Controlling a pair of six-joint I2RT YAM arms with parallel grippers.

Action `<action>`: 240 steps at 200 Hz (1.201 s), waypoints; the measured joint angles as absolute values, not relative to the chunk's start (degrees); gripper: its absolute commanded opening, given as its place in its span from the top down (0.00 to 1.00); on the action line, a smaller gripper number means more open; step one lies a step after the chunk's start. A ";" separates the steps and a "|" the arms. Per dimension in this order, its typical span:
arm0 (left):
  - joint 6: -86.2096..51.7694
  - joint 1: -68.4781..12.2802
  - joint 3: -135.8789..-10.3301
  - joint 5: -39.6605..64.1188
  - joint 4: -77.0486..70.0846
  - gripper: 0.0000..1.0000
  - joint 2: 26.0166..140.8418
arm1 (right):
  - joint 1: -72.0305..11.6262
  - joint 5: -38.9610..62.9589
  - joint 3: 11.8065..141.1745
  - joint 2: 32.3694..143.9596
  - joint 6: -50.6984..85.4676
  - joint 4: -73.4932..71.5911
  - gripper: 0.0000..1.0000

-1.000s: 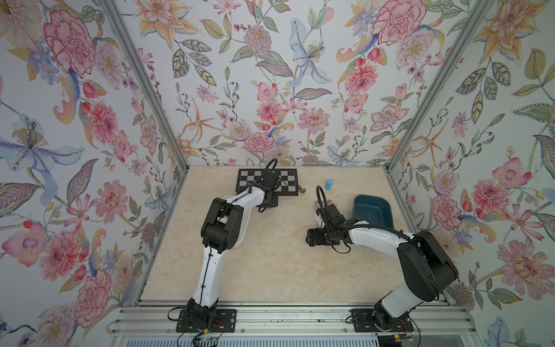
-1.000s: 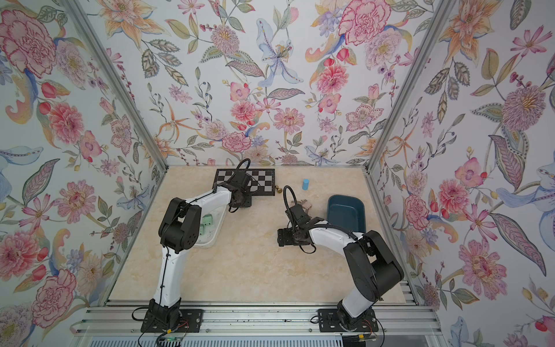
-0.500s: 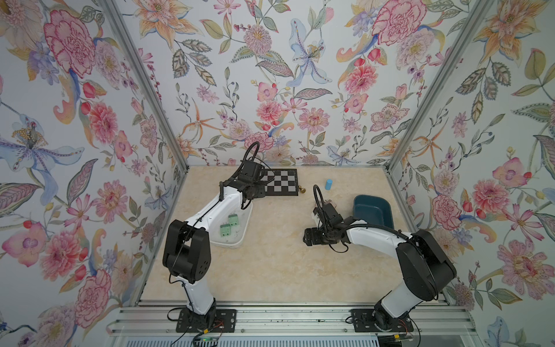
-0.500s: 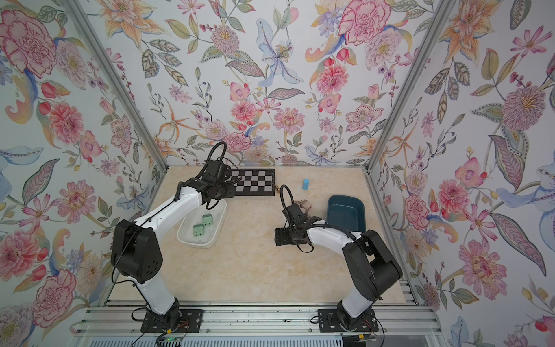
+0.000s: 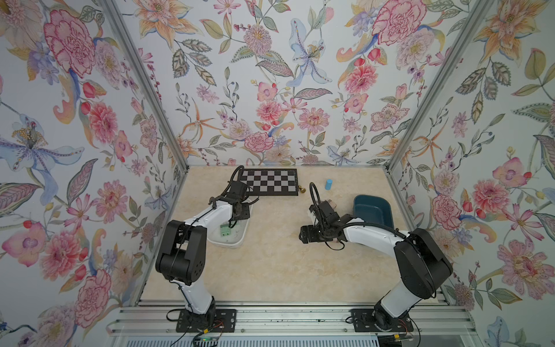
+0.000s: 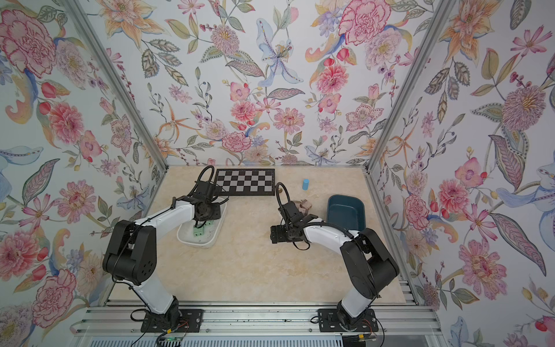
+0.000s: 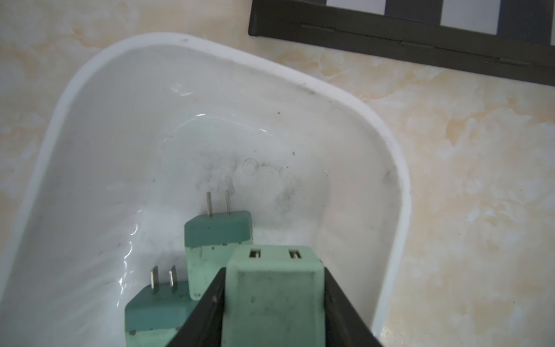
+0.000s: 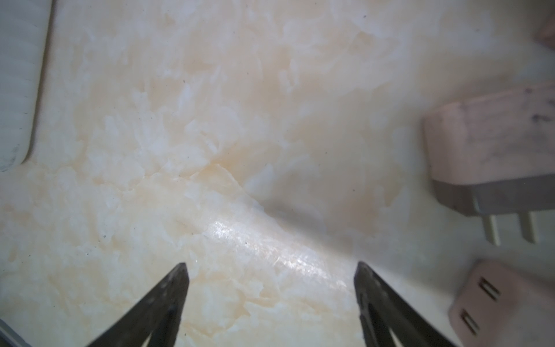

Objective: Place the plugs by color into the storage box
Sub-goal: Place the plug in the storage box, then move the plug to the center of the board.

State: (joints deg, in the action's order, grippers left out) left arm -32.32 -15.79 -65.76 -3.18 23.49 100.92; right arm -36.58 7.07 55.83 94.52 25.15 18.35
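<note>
Elbow sharply bent, the left gripper (image 7: 274,272) clamps a mint green plug (image 7: 274,303) over the white box (image 7: 210,51), lower centre of frame; two green plugs (image 7: 216,237) lie inside. The right gripper (image 8: 271,267) gapes empty above the desk (image 8: 210,120), pink plugs (image 8: 492,150) at right edge.

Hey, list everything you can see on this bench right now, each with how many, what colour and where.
held plug: one, mint green, in the left gripper, above the white bin
binned plugs: two, mint green, lying in the white bin
pink plugs: at least two, dusty pink, on the table near the blue bin
white bin: one, white, table's left
blue bin: one, dark blue, table's right
chessboard: one, black-grey, back edge
cylinder: one, light blue, behind the blue bin
brass piece: one, beside the chessboard
left gripper: shut on the held plug
right gripper: open, empty, over the table
</note>
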 measured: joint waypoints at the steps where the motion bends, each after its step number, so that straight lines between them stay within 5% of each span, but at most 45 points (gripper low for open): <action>1: -32.34 -15.79 -65.69 -3.16 23.31 0.60 101.06 | -36.58 7.07 55.83 94.52 25.15 18.35 0.12; 33: -32.34 -15.75 -65.14 -3.42 18.41 0.53 104.09 | -36.58 7.05 55.81 94.35 25.17 18.41 0.12; 95: -32.99 -15.81 -65.30 -3.42 17.47 0.20 103.61 | -30.87 4.93 56.21 88.29 23.29 23.20 0.13; 140: -32.93 -16.14 -66.28 -3.46 23.11 0.19 95.46 | -21.39 4.38 61.89 87.15 18.65 28.25 0.14; 240: -33.01 -16.47 -56.99 -1.76 22.68 0.20 85.47 | -23.07 3.44 57.89 91.29 17.12 31.92 0.15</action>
State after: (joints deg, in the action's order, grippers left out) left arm -33.01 -16.47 -56.99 -1.76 22.68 85.47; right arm -23.07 3.44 57.89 91.29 17.12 31.92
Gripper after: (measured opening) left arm 0.798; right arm 0.847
